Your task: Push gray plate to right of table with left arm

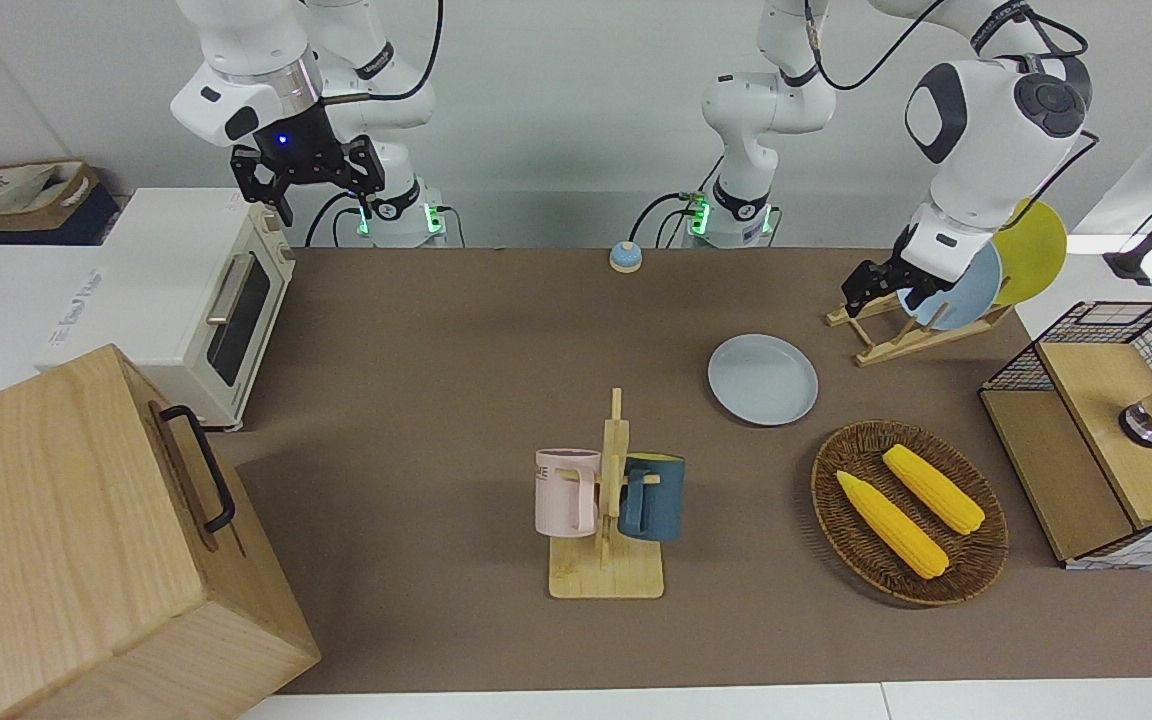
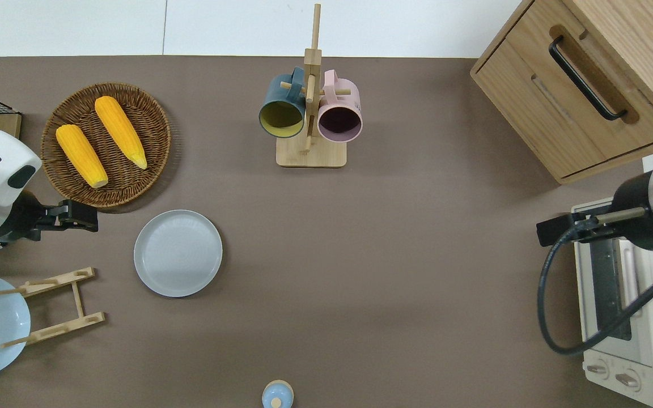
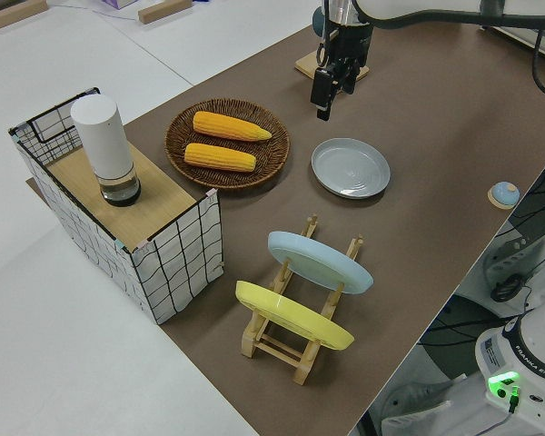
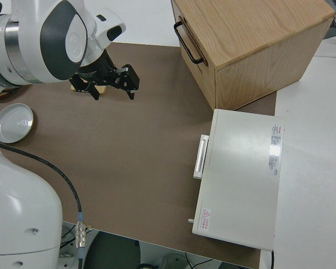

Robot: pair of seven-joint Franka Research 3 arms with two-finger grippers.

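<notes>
Brown-topped, the table [image 2: 394,272] carries the gray plate [image 2: 178,253] at lower left of the overhead frame. Just up-left of it hovers the left gripper [image 2: 80,215], clear of the rim, fingers wide open; the plate lies toward the right arm's end. Right arm parked.

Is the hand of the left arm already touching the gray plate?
No: in the overhead view the left hand hangs apart from the gray plate, with bare table between them.
</notes>
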